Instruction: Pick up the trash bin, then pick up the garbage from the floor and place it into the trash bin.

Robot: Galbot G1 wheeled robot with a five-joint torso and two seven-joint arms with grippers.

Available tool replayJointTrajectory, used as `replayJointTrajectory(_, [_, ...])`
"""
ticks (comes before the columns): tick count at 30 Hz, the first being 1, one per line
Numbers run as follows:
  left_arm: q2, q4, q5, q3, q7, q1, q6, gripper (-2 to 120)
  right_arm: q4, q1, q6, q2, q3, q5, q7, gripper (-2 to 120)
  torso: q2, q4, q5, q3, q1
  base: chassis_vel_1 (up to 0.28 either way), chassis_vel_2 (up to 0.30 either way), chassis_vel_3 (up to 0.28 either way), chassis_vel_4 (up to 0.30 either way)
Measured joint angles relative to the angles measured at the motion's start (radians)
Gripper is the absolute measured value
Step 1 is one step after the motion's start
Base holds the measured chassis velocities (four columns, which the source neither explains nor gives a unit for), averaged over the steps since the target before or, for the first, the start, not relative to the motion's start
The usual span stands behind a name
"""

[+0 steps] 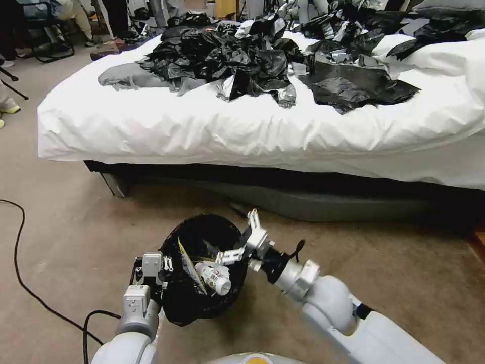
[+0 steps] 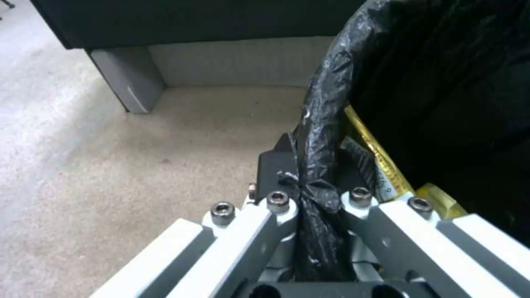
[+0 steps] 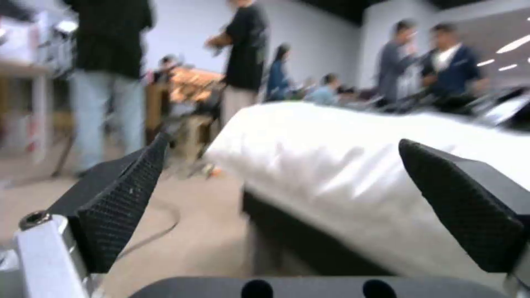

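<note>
Status: your left end effector is clamped on the bin rim at 9 o'clock, bottle and wrappers inside; right end effector, spread empty, hovers above; floor litter appears collected.

I'm looking at a mock bedroom set up inside a busy lab or demo hall, not a real home. A bed with a white sheet stands on a beige carpet, and crumpled black plastic sheets are heaped on top of it. A black cable trails loose across the floor. Through the right wrist camera I see several people standing and sitting behind the bed, with desks and gear around them, under ceiling strip lights.
</note>
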Motion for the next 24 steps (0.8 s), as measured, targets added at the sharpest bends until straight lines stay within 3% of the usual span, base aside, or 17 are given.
replayJointTrajectory(4, [-0.001,0.0,-0.002,-0.003,0.0,0.003,0.0,1,0.085,-0.114,0.007,0.029,0.111,-0.076,0.07,100,0.0,-0.0003,-0.0001,0.0,0.0,0.0,0.0,0.0,0.0])
replayJointTrajectory(11, [0.003,-0.006,-0.012,-0.011,-0.001,0.005,0.004,1,0.092,-0.263,0.054,0.083,0.211,-0.153,0.096,100,0.0,-0.0003,0.0,0.0,0.0,0.0,0.0,0.0,0.0])
replayJointTrajectory(24, [0.007,-0.023,-0.02,-0.016,-0.002,0.013,0.008,1,-0.007,-0.339,0.131,0.146,0.266,-0.193,0.097,100,0.0,-0.0001,-0.0001,0.0,0.0,0.0,0.0,0.0,0.0])
